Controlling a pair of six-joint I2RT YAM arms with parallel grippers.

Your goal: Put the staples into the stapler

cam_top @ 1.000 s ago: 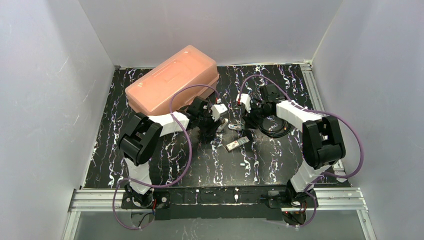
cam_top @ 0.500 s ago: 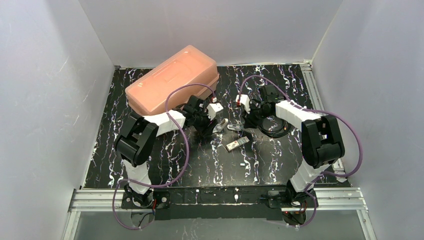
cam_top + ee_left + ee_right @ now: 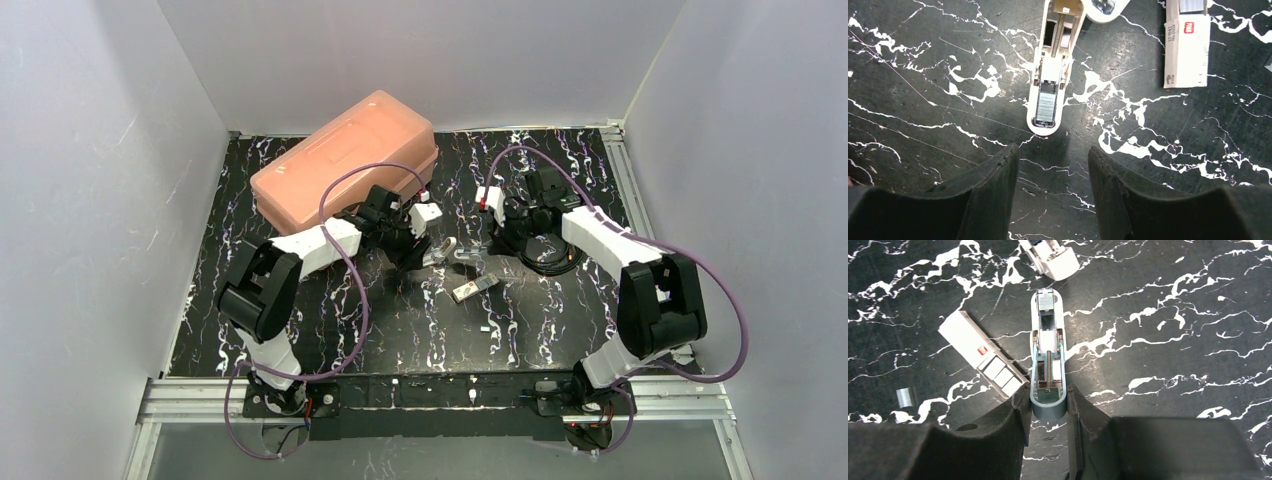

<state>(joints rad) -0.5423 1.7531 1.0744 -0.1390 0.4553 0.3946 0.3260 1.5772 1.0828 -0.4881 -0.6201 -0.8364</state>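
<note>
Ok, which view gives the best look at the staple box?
Right wrist: the staple box lies whole in frame, its open end showing staple strips. Left wrist catches the staple box at the top edge, partly cut off. Top external shows the staple box only as a small pale bar, no detail.

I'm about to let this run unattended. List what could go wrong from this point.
1. The right end effector pinches only the rounded back end of the stapler; it might twist or slip out.
2. The open left end effector sits just short of the white tray, whose staples lie exposed; a nudge could spill them.
3. The staple box lies close beside the stapler and could get knocked.
</note>
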